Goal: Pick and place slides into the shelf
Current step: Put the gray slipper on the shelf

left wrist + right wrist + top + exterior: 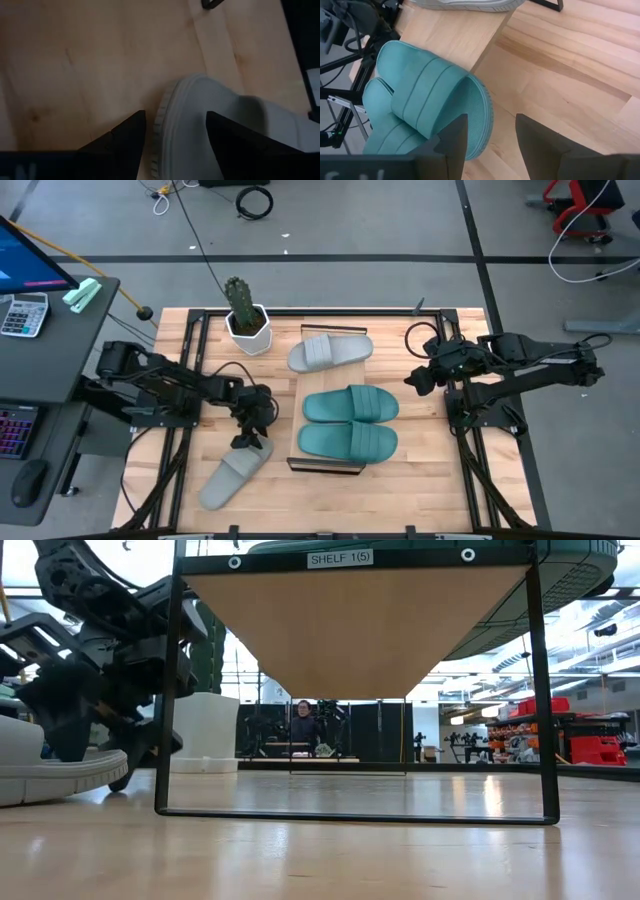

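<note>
Two teal slides (350, 406) (348, 442) lie side by side on the shelf (318, 385). A grey slide (330, 352) lies across the shelf's far end. A second grey slide (230, 476) lies sole down on the table, near left of the shelf. My left gripper (248, 442) is low over that slide's end nearest the shelf and open. My right gripper (414, 377) hangs open in the air right of the shelf, above the teal slide's end (470, 100). My left gripper comes at the grey slide's rounded end (170, 120) slanting down from the table's left. One finger (127, 137) stands beside the ribbed sole edge and the other (235, 142) over the slide's top. I cannot tell whether either finger touches it.
A cactus in a white pot (246, 320) stands at the table's far left, close to the shelf's far corner. The shelf's dark end rail (325, 468) stands near the table's front. A desk with a calculator (22, 312) is off the table's left edge.
</note>
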